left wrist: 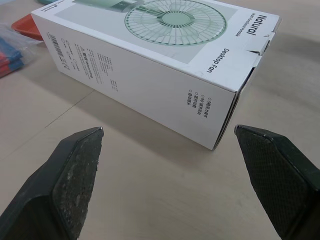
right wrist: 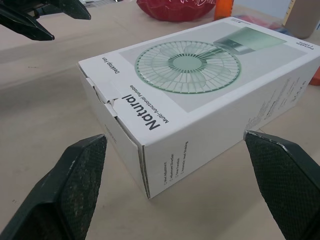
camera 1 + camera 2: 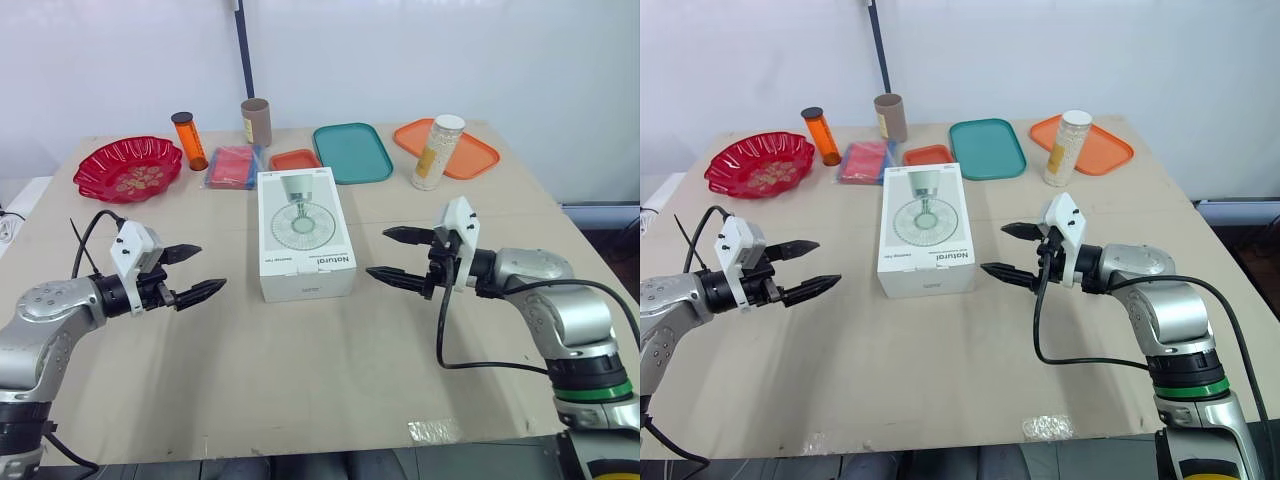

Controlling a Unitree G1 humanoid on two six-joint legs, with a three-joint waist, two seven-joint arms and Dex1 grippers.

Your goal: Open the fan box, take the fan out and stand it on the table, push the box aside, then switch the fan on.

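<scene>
In the middle of the desk (image 3: 300, 380) the fan box (image 3: 305, 235) lies flat and closed, with the picture of the fan facing up and its tucked end flap turned toward the robot. The box lies between the two grippers. The left gripper (image 3: 212, 266) hangs near the box's left side, low over the desk, with its two black fingers spread apart and holding nothing; it does not touch the box. The right gripper (image 3: 376, 251) is just beside the box's right side, also with its fingers apart and empty, the tips pointing at the box with a small gap. In each wrist view the near corner of the box appears between that gripper's open fingers. Behind the box, at the far edge of the desk, stand a red bowl (image 3: 128, 168), an orange bottle (image 3: 189, 140), a brown tube (image 3: 256, 121), a teal tray (image 3: 352, 152) and an orange tray (image 3: 478, 150) with a white-capped jar (image 3: 436, 152) in front of it.
</scene>
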